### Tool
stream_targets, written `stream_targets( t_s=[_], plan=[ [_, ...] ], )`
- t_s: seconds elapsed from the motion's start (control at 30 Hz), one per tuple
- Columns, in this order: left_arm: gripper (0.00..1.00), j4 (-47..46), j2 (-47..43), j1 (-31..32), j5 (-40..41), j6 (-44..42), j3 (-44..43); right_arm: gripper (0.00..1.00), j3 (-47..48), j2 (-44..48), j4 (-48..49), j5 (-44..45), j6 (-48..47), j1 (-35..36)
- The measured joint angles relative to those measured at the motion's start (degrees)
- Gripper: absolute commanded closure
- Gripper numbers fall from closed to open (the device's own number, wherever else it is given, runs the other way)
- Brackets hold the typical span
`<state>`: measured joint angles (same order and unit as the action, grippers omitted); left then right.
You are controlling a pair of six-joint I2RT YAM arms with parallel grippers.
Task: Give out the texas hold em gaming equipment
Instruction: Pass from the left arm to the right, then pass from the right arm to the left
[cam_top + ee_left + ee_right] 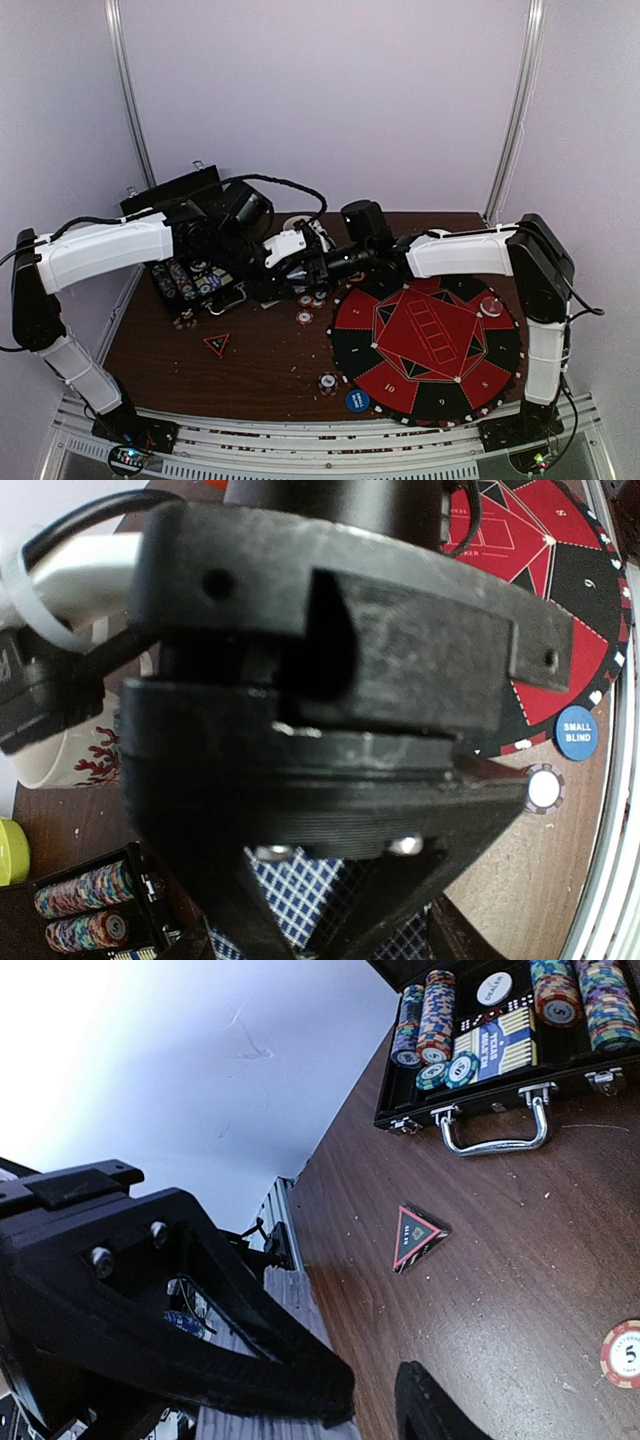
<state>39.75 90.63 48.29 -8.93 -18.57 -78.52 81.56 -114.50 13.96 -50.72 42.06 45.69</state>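
Right gripper, beside chip case: jaws narrowly parted, empty.
Left gripper: jaw gap cannot be told; checked cards behind it; red chip near case.

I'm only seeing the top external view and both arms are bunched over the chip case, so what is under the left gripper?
Observer: The left wrist view shows a blue-and-white checked card back between the fingers of the left gripper. Whether it is gripped, I cannot tell.
Operator: Does the blue disc by the mat say anything?
Observer: Yes, it reads SMALL BLIND in the left wrist view.
Operator: And the right gripper?
Observer: The right wrist view shows its fingers apart, nothing between them, over the wooden table near a triangular marker.
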Motion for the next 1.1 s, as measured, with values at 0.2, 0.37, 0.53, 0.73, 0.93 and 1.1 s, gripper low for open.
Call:
stream_targets(
  t_s=[0.2, 0.37, 0.53, 0.73, 0.93, 1.1],
  plan=[
    [0.47, 0.5, 0.2, 0.4, 2.1, -1.4, -0.3, 0.91, 0.0, -0.3, 0.6, -1.6, 1.7, 0.6],
    [0.03, 0.9, 0.7, 0.5, 2.8, -1.9, -0.9, 1.0, 0.0, -0.5, 1.8, -2.7, 2.1, 0.5],
    [0.02, -2.9, -0.9, 0.6, 4.3, -2.1, 3.0, 1.0, -0.4, -0.1, 1.5, -2.7, 1.8, 0.2],
    [0.17, -4.5, -3.5, 0.6, 7.5, -2.6, 9.2, 1.0, -1.4, 3.1, 0.0, -2.5, 1.1, -0.5],
    [0.14, -7.2, -3.5, 0.6, 10.2, -2.6, 9.3, 1.0, -1.6, 4.7, -0.8, -2.1, 0.0, -0.6],
    [0.1, -9.6, -3.6, 0.6, 9.6, -1.8, 9.3, 1.0, -1.6, 4.7, -2.6, -1.5, -0.7, -0.6]
  ],
)
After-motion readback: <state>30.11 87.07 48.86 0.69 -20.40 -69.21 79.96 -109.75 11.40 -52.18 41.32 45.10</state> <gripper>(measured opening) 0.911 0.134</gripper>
